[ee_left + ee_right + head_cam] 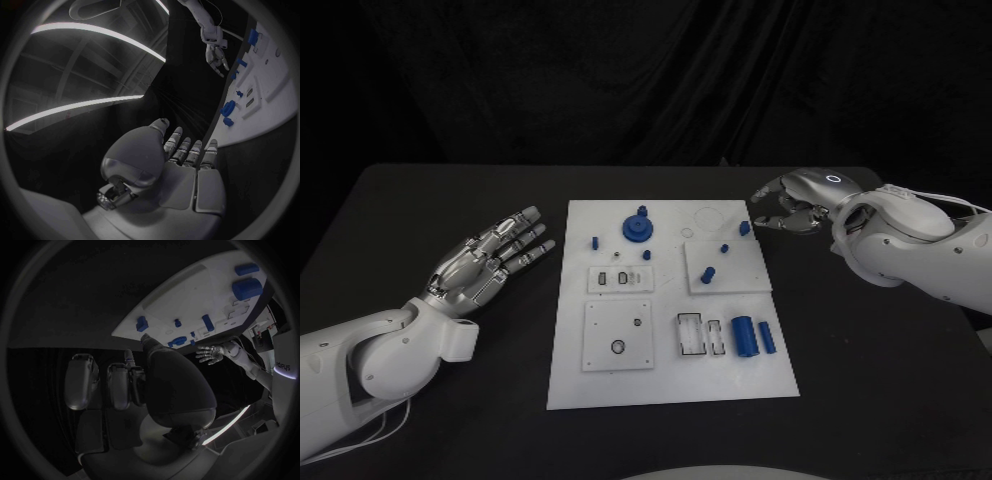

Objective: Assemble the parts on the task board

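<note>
- Left hand point(491, 257) hovers over the black table point(430, 200) left of the white plastic task board point(672, 385), fingers spread, holding nothing.
- Blue gear-shaped plastic part point(639, 226) stands near the board's far edge; two blue cylinders point(754, 337) lie at its near right. All look light, rigid and smooth, so likely slippery; pinch cylinders across their middles.
- Right hand point(788, 208) hovers at the board's far right corner, fingers curled beside a small blue part point(744, 228); whether it grips that, I cannot tell.
</note>
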